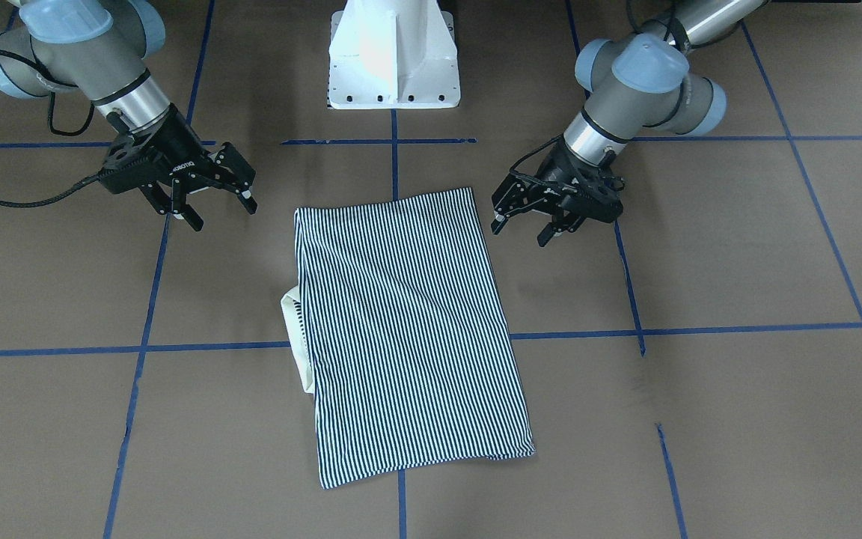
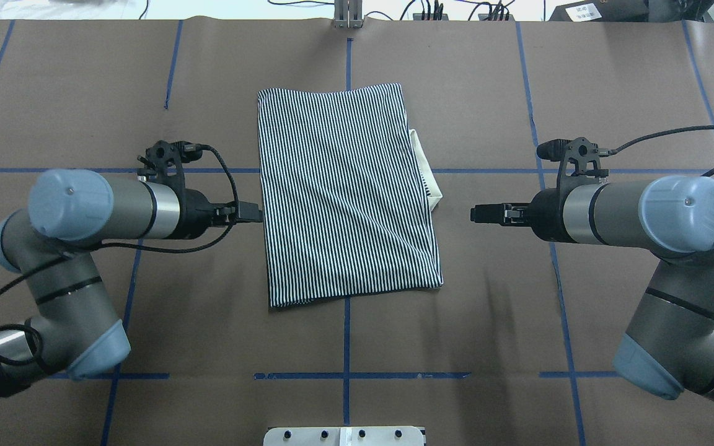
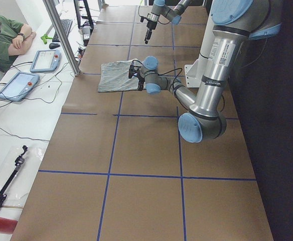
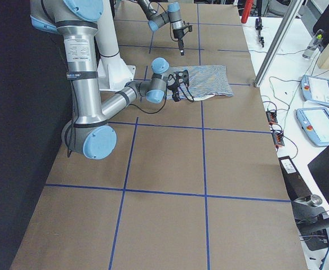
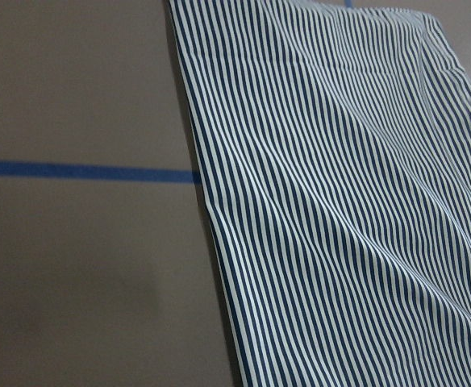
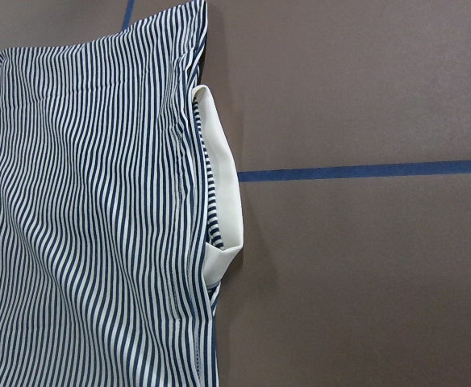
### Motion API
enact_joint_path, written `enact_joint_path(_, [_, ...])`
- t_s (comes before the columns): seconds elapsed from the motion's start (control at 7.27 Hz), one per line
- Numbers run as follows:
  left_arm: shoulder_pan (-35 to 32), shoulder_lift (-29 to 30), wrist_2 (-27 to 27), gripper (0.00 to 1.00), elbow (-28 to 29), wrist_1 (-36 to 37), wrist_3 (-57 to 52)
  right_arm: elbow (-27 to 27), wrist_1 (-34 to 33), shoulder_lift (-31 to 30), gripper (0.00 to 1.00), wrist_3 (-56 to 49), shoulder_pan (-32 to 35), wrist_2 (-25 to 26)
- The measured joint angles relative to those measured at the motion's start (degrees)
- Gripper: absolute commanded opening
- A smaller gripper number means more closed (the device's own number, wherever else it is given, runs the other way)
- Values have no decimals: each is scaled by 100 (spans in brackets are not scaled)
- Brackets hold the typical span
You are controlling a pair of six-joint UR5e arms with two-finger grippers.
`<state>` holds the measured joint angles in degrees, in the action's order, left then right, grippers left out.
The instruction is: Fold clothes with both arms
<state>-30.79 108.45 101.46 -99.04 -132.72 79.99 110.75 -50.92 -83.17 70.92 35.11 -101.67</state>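
Nearest the robot stood one white pedestal (image 2: 344,437), and two arms came in, one from either side of it, each ending in one pincer. The left pincer (image 1: 521,230) hung with its jaws spread wide and nothing between them, just beside the shirt's edge on that side. The right pincer (image 1: 221,213) was likewise agape and empty, a little further from the cloth. Between them, beyond the pedestal, the one striped polo shirt (image 1: 408,322) lay flat on the brown worktop (image 1: 738,262), already folded into a narrow oblong with shallow diagonal creases across it. On the right arm's side a loop of its cream collar (image 6: 219,185) stuck out from under the striped layers. That seemed the likeliest source of trouble: a fold made from here could trap the collar crooked or leave it showing. A pincer closing on only the top layer would probably peel the stack open rather than carry it over. If the two arms lifted unevenly, the oblong could skew. Beyond the shirt a strip of blue tape (image 2: 349,62) ran on toward the worktop's far edge.
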Motion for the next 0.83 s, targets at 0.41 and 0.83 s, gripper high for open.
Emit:
enact_joint_path(0.41, [663, -7, -540, 53, 55, 62, 868, -9, 27, -22, 100, 27, 4, 12])
enact_joint_path(0.83, [822, 125, -558, 52, -19, 524, 914, -10, 29, -24, 100, 28, 5, 16])
